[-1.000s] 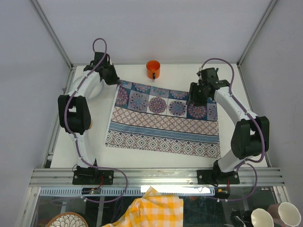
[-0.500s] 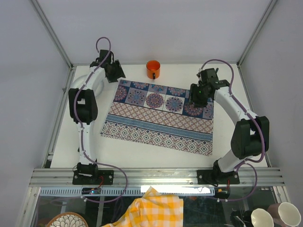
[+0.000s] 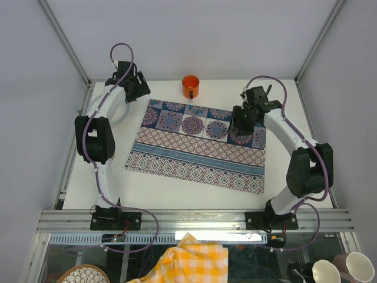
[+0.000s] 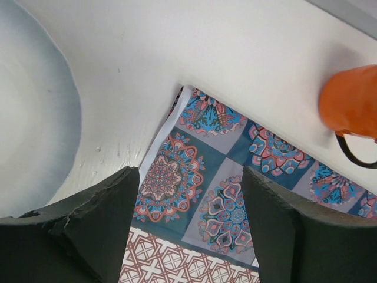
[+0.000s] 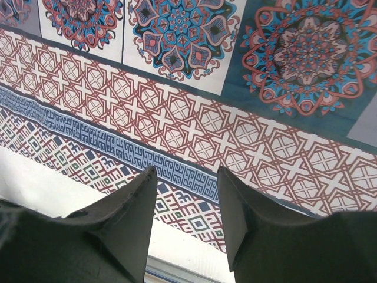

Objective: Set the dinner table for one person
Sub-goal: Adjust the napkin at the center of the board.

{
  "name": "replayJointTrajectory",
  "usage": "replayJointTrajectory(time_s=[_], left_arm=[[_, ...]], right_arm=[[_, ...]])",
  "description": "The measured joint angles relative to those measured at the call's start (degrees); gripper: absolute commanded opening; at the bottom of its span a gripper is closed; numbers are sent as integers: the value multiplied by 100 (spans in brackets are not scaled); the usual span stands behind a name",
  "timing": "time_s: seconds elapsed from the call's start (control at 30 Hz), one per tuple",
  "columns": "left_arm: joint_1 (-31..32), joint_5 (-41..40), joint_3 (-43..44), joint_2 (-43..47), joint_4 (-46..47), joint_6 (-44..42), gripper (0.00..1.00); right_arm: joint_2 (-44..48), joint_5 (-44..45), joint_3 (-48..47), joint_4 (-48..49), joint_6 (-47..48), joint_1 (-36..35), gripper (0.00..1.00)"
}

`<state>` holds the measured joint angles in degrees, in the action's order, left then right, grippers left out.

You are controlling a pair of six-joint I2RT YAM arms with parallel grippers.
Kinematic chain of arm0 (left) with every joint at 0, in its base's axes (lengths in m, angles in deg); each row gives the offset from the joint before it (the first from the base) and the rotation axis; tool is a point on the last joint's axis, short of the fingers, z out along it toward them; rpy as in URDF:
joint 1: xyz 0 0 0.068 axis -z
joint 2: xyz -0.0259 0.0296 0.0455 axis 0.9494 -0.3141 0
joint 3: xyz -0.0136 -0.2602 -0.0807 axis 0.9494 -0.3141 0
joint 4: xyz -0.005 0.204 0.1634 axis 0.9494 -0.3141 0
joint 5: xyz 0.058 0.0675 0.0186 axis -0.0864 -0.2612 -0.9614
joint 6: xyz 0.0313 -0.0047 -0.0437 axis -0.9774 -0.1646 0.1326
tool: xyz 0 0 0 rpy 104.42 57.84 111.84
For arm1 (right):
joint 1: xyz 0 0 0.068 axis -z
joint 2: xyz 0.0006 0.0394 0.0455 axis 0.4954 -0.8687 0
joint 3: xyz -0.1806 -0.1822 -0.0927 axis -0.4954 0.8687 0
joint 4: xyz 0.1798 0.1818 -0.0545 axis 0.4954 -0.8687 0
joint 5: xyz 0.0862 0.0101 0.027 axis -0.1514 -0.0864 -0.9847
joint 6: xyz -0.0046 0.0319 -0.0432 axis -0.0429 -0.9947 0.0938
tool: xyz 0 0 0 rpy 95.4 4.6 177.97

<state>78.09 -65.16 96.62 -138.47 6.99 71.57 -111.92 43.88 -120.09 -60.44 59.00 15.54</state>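
From above, both arms reach across the large white rectangular dinner table [image 3: 177,197], where a blue-and-purple tile-print cloth [image 3: 200,150] lies flat.

The left wrist camera adds detail: the left gripper [image 4: 188,177] hangs over the cloth's corner with its jaws apart and empty, between a pale round plate [image 4: 29,118] and an orange mug [image 4: 350,100].

At the right wrist, the right gripper [image 5: 187,174] is tilted over the cloth's bands, its jaws apart and empty.

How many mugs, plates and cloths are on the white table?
Mugs: 1, the orange mug
Plates: 1, the white plate
Cloths: 1, the patterned cloth
Total on the dinner table: 3
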Motion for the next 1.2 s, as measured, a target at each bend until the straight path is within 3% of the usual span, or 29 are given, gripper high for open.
replayJointTrajectory(time_s=[0.43, 0.63, 1.2], left_arm=[[415, 282, -1067, 264, 282, 35, 71], [769, 442, -1460, 264, 560, 24, 71], [848, 671, -1410, -315, 1515, -184, 70]], right_arm=[[-417, -7, 98, 142, 0, -116, 48], [-588, 551, 98, 149, 2, -116, 48], [-697, 1711, 98, -48, 0, 424, 51]])
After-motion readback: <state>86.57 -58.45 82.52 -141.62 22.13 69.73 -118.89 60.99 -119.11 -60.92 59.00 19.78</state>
